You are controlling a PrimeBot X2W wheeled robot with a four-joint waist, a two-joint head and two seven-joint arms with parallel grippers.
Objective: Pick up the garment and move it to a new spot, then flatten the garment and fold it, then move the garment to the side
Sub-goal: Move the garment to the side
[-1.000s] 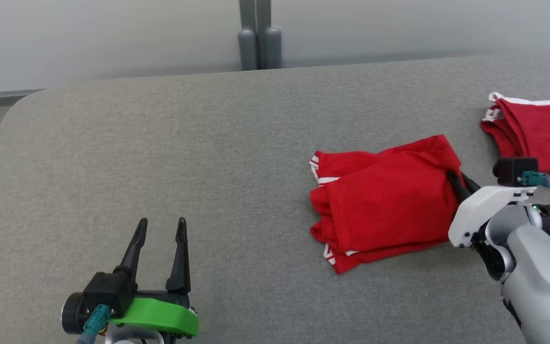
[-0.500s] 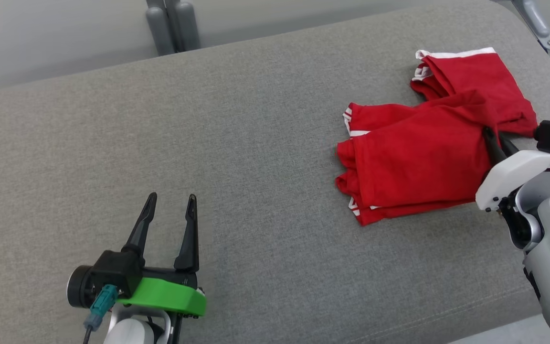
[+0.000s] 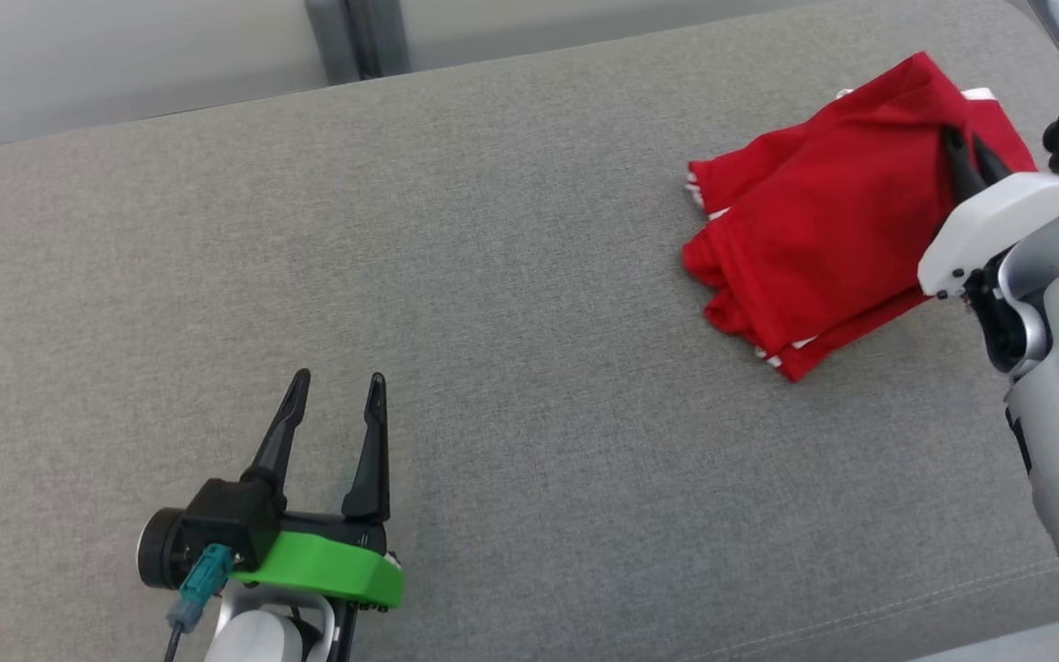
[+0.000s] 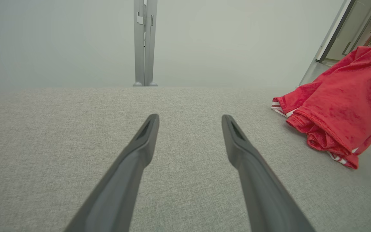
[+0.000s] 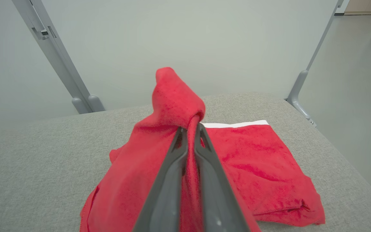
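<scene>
The right gripper (image 5: 190,129) had its jaws clamped together on a raised fold of the red garment (image 5: 172,96), the cloth pinched between the two dark fingers and peaking above their tips. In the head view the gripper (image 3: 966,147) stood at the garment's (image 3: 814,230) far right corner, that corner lifted and the rest sloping down to the grey table (image 3: 493,230), where folded layers with white trim rested near the right side. Behind and beneath the lifted part lay a second red cloth (image 5: 253,151) with a white band, flat on the table and partly covered by the garment. A grey strut (image 5: 301,96) stood at the table's right end, and a grey post (image 5: 56,64) rose against the pale wall behind. The left gripper (image 3: 339,382) hung low at the near left, jaws apart and holding nothing, fingers a hand's width above the table, well apart from the garment (image 4: 340,106), with bare table between them.
</scene>
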